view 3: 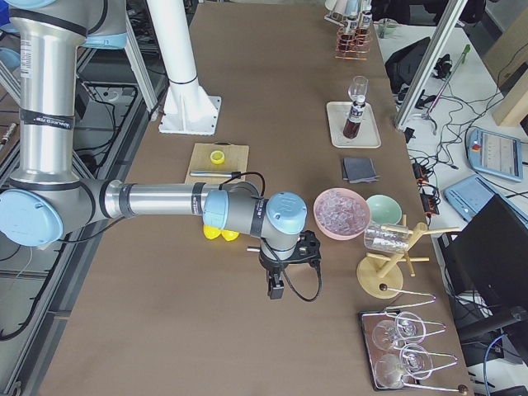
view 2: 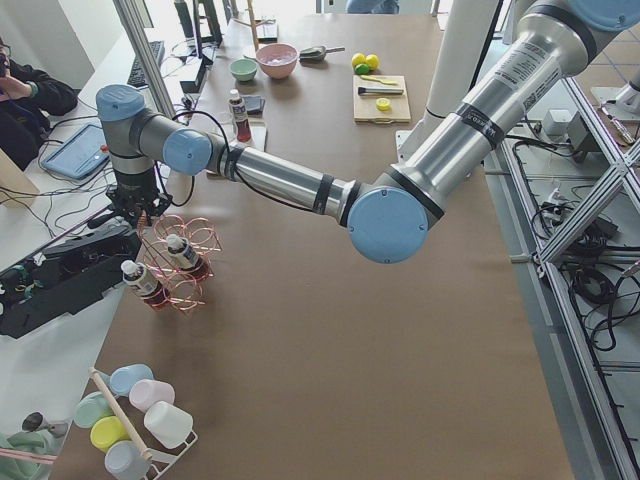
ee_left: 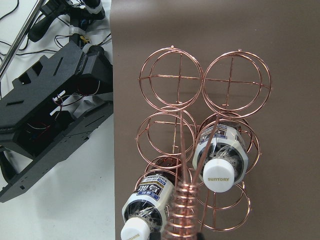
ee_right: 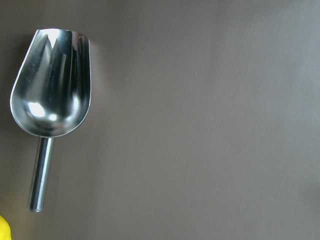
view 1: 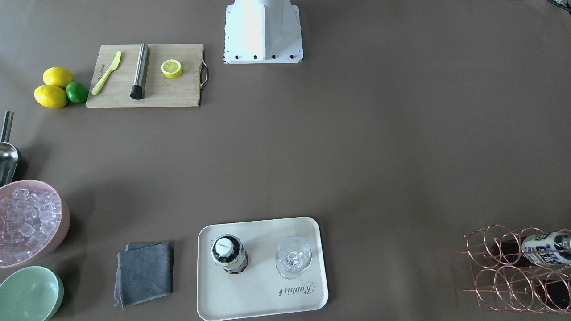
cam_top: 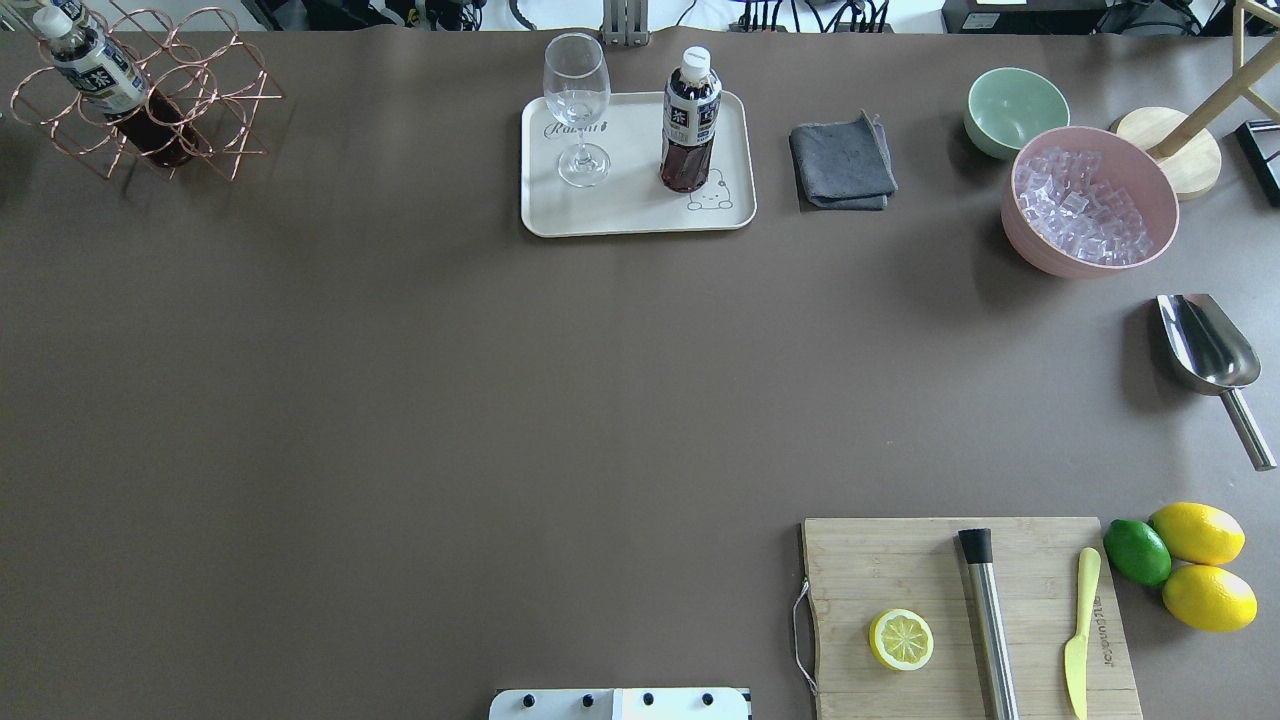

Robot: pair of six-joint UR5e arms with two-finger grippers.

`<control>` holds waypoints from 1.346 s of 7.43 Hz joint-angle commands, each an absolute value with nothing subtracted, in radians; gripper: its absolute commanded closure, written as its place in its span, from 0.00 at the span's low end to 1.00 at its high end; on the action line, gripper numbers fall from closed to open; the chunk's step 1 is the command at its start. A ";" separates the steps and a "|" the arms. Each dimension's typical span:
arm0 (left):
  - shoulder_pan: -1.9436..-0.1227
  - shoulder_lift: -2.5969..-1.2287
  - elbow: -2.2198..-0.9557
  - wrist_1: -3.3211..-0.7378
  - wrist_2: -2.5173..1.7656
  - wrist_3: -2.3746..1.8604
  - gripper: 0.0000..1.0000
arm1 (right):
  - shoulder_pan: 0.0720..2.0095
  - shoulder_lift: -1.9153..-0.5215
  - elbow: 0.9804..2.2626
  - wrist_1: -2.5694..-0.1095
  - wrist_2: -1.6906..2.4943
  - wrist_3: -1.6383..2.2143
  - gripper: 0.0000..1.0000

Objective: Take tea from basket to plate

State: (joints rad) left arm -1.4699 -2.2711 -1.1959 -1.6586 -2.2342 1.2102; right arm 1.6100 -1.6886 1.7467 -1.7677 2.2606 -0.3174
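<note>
Tea stands upright on the plate, beside the stemmed glass and not touching it. A grey cloth lies just right of the plate. The basket sits at the far left bench corner and holds two more bottles, both tilted. In the wrist view its wire handle rises between their caps.

Only your side views show the arms. The left jaws grip the basket handle. The right jaws hang over the steel scoop near the ice bowl, and their opening cannot be told.
</note>
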 commanded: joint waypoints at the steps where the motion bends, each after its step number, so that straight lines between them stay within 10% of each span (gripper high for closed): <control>1: -1.451 -2.281 -1.193 -1.661 -2.194 1.169 1.00 | 1.609 -1.724 1.759 -1.766 2.264 -0.328 0.00; 10: -1.414 -2.289 -1.193 -1.680 -2.187 1.167 1.00 | 1.609 -1.741 1.775 -1.769 2.264 -0.327 0.00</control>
State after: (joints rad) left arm -1.4222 -2.2879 -1.1930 -1.6790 -2.1876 1.1674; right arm 1.6092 -1.7408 1.7741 -1.7677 2.2634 -0.3267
